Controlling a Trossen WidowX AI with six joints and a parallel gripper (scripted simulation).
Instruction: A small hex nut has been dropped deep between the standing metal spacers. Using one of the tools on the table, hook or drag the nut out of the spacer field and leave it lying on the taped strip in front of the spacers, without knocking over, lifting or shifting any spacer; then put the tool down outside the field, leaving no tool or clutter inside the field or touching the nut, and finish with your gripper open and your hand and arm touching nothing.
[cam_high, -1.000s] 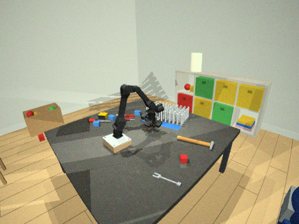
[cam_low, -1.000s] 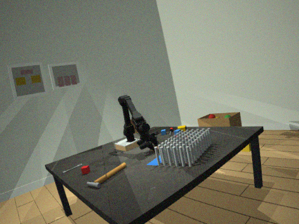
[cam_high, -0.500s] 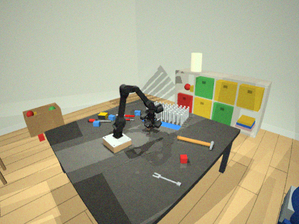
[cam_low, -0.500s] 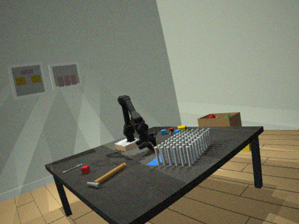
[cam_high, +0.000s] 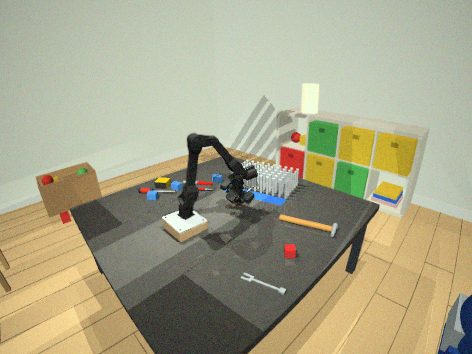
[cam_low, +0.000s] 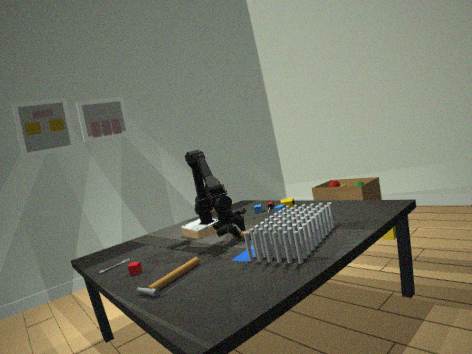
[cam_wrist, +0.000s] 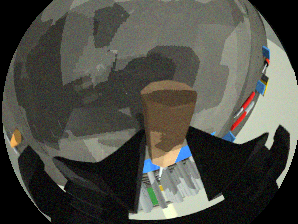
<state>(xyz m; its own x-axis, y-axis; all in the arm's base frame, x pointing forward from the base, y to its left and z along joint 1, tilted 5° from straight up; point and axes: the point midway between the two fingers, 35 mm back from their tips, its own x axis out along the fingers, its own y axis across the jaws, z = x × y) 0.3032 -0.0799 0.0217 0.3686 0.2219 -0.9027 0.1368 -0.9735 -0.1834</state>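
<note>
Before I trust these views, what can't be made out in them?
- Hex nut: not discernible in any view; the standing spacers crowd together.
- Far end of the brown handle in the tool: hidden behind the handle itself in the wrist view.
- Blue bag-like thing: cut off by the top view's right edge.
</note>
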